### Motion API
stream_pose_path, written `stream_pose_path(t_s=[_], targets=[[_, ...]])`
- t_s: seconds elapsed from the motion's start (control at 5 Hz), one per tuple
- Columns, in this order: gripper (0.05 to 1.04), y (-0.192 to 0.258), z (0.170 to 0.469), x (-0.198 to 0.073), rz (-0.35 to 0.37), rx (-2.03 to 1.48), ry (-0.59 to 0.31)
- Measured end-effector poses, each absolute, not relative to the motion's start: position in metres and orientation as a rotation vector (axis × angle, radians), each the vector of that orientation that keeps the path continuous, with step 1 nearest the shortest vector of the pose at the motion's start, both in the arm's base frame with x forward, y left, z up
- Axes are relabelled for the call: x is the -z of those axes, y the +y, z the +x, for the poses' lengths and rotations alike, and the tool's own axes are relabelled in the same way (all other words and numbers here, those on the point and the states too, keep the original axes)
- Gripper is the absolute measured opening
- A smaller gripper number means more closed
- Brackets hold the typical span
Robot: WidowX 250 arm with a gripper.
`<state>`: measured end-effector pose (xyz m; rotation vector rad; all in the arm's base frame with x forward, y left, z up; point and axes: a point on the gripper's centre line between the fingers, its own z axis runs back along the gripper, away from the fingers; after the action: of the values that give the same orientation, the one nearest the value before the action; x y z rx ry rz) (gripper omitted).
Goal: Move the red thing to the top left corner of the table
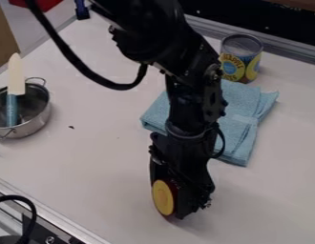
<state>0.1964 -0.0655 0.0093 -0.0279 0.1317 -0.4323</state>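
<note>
Red, yellow-faced item [164, 198] is at the gripper [181, 202], low centre of view; whether the claw grasps it cannot be determined. Placement outstanding: item well apart from table [90, 157]'s top left corner.

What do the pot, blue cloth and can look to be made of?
Pot: metal, likely stainless steel; silvery wall with soft highlights.
Cloth: matte textile, soft folds; fibre unclear.
Can: probably metal, going by the grey top and rim; printed label around the side, paper or film, can't tell.
</note>
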Motion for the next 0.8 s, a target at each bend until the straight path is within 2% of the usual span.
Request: stream_pose_path(t_s=[0.4,0.6,0.8], targets=[[0.759,-0.06,0.197,-0.009,0.004,0.449,0.139],[0.759,-0.05,0.196,-0.019,-0.01,0.453,0.149],[0.759,-0.032,0.215,-0.048,-0.02,0.368,0.075]])
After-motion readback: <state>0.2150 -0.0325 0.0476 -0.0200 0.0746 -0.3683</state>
